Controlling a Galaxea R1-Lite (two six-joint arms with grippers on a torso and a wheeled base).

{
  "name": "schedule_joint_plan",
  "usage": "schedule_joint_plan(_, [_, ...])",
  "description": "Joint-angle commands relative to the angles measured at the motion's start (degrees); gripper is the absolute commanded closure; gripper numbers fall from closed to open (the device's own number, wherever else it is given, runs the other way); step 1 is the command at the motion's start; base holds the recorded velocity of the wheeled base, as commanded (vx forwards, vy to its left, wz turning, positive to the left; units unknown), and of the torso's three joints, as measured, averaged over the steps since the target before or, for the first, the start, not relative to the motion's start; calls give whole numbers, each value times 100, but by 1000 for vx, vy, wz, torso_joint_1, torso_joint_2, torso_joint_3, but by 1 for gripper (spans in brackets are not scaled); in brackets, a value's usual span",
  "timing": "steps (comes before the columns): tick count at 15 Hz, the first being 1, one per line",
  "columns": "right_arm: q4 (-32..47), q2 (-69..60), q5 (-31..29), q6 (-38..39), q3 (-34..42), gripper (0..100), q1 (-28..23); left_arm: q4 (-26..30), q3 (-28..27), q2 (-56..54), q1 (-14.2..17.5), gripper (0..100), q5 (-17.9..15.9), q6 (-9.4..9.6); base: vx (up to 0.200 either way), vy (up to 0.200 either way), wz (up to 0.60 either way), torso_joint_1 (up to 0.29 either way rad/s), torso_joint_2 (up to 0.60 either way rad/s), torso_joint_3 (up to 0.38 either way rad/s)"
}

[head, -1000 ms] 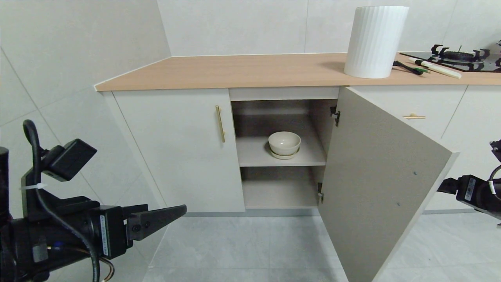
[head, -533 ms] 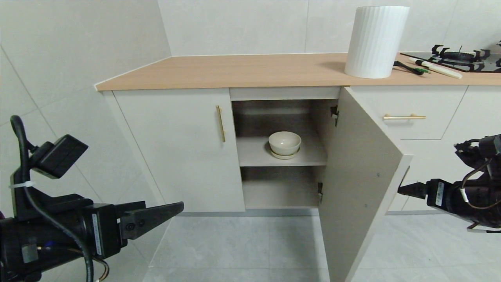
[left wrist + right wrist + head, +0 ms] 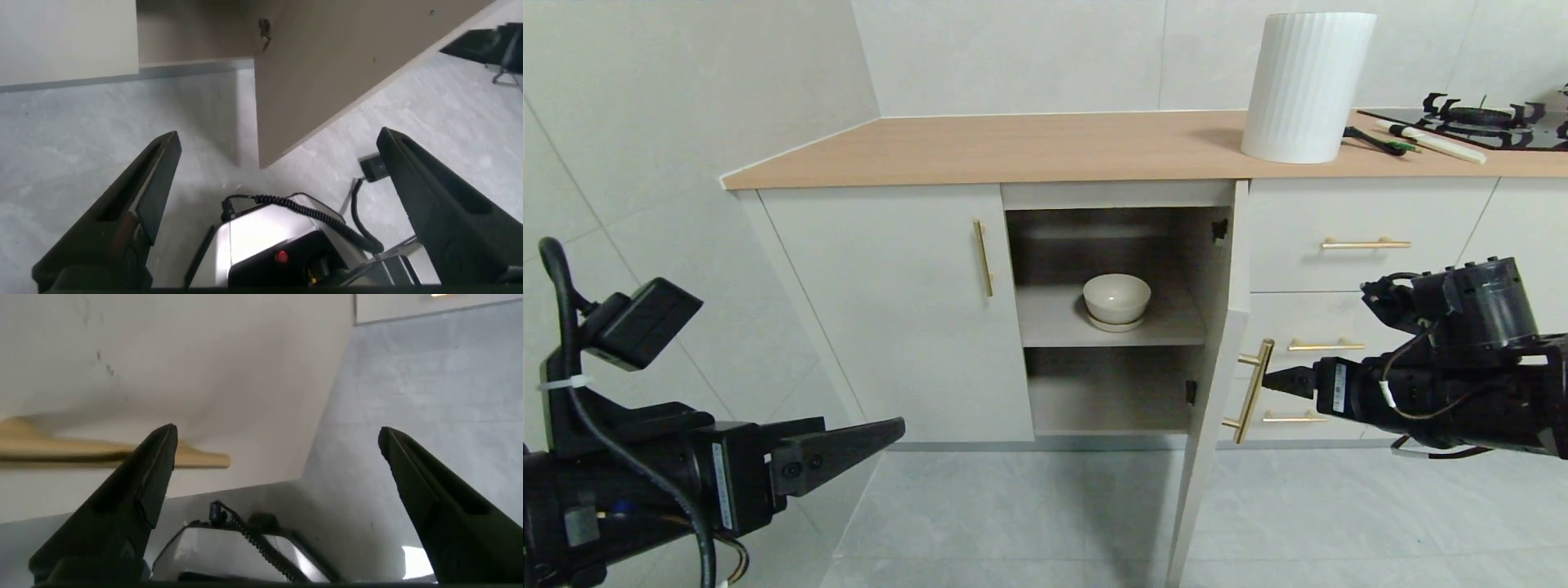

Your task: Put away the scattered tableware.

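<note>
Bowl [image 3: 1116, 298] is seen upright, mouth up, round w/ its axis vertical. It is set on a plate [image 3: 1116, 327] on the upper shelf [image 3: 1054, 322] of the cabinet [image 3: 1115, 194]. The door [image 3: 1213, 359] is stood half open, approx. edge-on, its handle [image 3: 1252, 390] running near vertical. R gripper [image 3: 1267, 381] is placed just beside that handle, jaws spread wide, holding nothing; contact can't be told. L gripper [image 3: 894, 429] is held low at left, well apart from the cabinet, jaws also wide. A white ribbed canister [image 3: 1307, 86] is stood on the counter [image 3: 1013, 151]; contents can't be seen.
</note>
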Motion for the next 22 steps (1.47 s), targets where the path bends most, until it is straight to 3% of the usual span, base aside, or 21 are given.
schedule_joint_plan(1, [-2, 437, -4, -15, -382, 0, 146, -1, 1, 27, 0, 0, 3, -3, 0, 0, 0, 0, 0, 0])
schedule_joint_plan(17, [-55, 1738, 198, 12, -1657, 0, 463, -1, -61, 54, 9, 0, 29, -47, 0, 0, 0, 0, 0, 0])
schedule_joint_plan(22, [-1241, 2265, 181, 310, -1701, 0, 463, -1, -26, 45, 9, 0, 20, -47, 0, 0, 0, 0, 0, 0])
